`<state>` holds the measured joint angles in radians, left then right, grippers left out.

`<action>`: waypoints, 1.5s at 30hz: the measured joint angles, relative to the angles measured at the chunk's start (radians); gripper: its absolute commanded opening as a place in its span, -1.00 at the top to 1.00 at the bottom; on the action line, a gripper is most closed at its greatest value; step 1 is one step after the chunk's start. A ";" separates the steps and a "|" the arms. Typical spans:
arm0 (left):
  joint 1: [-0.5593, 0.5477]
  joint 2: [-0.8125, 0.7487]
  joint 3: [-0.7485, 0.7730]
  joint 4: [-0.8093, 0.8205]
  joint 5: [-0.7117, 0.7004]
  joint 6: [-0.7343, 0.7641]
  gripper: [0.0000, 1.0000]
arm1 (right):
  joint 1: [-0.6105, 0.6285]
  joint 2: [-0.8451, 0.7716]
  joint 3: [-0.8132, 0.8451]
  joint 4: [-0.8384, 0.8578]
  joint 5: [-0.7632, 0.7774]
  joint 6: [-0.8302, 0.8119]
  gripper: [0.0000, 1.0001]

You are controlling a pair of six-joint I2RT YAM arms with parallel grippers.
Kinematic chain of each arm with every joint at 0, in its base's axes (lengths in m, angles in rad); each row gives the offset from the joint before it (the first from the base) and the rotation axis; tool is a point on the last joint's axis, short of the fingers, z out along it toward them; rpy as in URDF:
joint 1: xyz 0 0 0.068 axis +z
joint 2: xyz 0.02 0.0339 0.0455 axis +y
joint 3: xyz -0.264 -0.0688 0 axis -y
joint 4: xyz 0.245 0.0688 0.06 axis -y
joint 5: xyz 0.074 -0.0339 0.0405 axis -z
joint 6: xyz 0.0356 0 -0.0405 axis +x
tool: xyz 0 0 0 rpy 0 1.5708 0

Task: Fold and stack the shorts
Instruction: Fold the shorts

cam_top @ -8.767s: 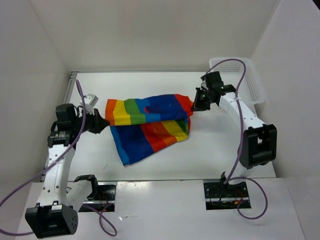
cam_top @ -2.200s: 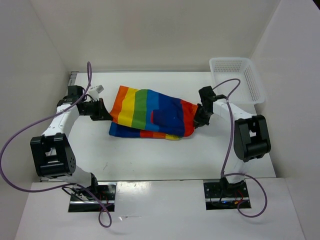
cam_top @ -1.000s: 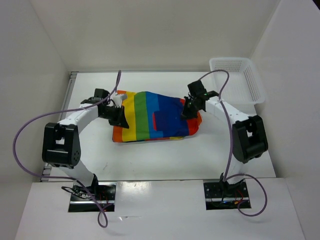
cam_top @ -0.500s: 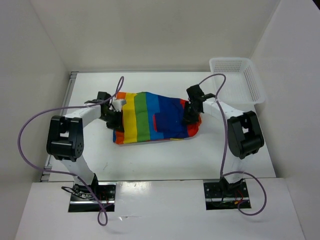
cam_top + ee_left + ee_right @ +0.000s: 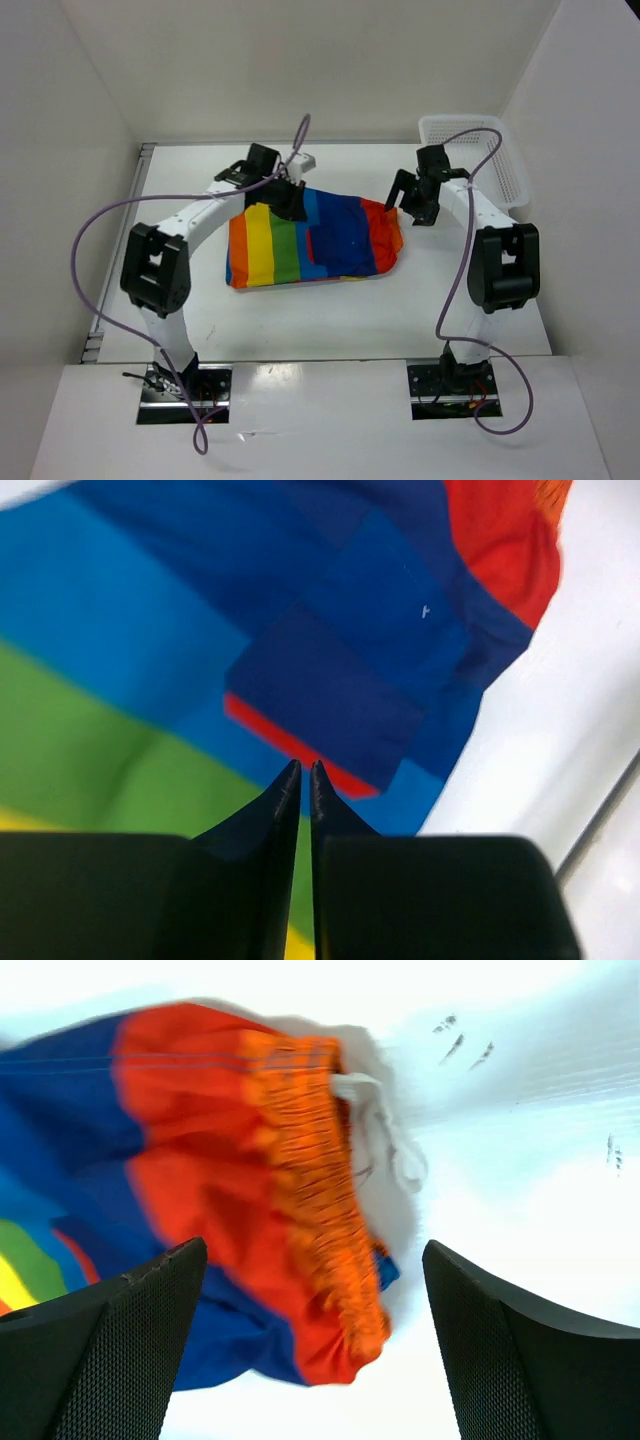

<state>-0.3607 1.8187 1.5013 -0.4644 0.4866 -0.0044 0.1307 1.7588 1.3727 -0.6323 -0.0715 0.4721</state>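
The rainbow-striped shorts (image 5: 290, 250) lie folded flat mid-table, the dark blue pocket (image 5: 340, 238) on top. My left gripper (image 5: 290, 200) hovers over their far edge. In the left wrist view its tips (image 5: 300, 765) stand almost together with only a thin slit and no cloth between, above the pocket (image 5: 340, 670) and the blue and green stripes (image 5: 120, 710). My right gripper (image 5: 405, 203) is at the shorts' right end, open wide. In the right wrist view it (image 5: 314, 1245) stands over the orange waistband (image 5: 310, 1170) and holds nothing.
A white mesh basket (image 5: 460, 122) sits at the table's far right corner, just behind the right arm. White walls close in the table on three sides. The waistband's white drawstring (image 5: 390, 1140) trails onto the table.
The right gripper opened, let go of the waistband end and drew back to the right. The left gripper moved from the shorts' left edge to their far edge. The shorts settled flat.
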 measured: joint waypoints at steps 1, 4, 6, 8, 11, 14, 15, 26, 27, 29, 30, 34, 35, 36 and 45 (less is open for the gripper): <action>-0.023 0.032 0.004 0.012 0.002 0.000 0.77 | -0.013 0.018 -0.008 0.005 -0.017 -0.003 -0.86; -0.059 0.137 0.009 0.039 -0.013 0.000 0.81 | -0.049 0.043 -0.066 0.020 -0.087 -0.008 -0.86; -0.066 0.200 0.019 0.047 -0.039 0.000 0.83 | -0.067 0.046 -0.108 0.035 -0.132 -0.009 -0.86; -0.068 0.245 0.025 0.053 -0.069 -0.001 0.83 | -0.082 0.046 -0.145 0.058 -0.168 -0.009 -0.86; -0.067 0.281 0.038 0.066 -0.105 0.000 0.83 | -0.097 0.047 -0.190 0.104 -0.212 -0.014 -0.86; -0.066 0.301 0.064 0.082 -0.132 -0.001 0.83 | -0.109 0.048 -0.225 0.171 -0.255 -0.014 -0.84; -0.066 0.305 0.068 0.089 -0.138 0.000 0.83 | -0.113 0.049 -0.238 0.189 -0.269 -0.014 -0.78; -0.030 0.352 0.216 0.163 -0.154 0.000 0.83 | -0.119 0.071 -0.268 0.307 -0.389 -0.005 -0.19; -0.023 0.369 0.248 0.172 -0.156 0.000 0.85 | -0.119 0.073 -0.268 0.309 -0.390 -0.005 -0.09; -0.012 0.396 0.286 0.190 -0.162 0.000 0.85 | -0.119 0.076 -0.268 0.316 -0.389 -0.002 0.10; -0.005 0.407 0.293 0.201 -0.166 0.000 0.85 | -0.119 0.078 -0.268 0.320 -0.389 0.000 0.23; 0.006 0.453 0.319 0.200 -0.183 -0.001 0.85 | -0.119 0.080 -0.268 0.326 -0.377 0.006 0.37; 0.006 0.480 0.349 0.190 -0.186 0.000 0.85 | -0.117 0.080 -0.268 0.327 -0.375 0.006 0.37; 0.005 0.507 0.382 0.187 -0.188 0.000 0.85 | -0.117 0.080 -0.268 0.327 -0.372 0.006 0.37; 0.005 0.586 0.419 0.203 -0.196 -0.002 0.85 | -0.097 0.066 -0.266 0.281 -0.258 0.005 -0.31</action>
<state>-0.3557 2.4046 1.9205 -0.2615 0.2901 -0.0063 0.0341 1.8244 1.1072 -0.3515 -0.3298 0.4774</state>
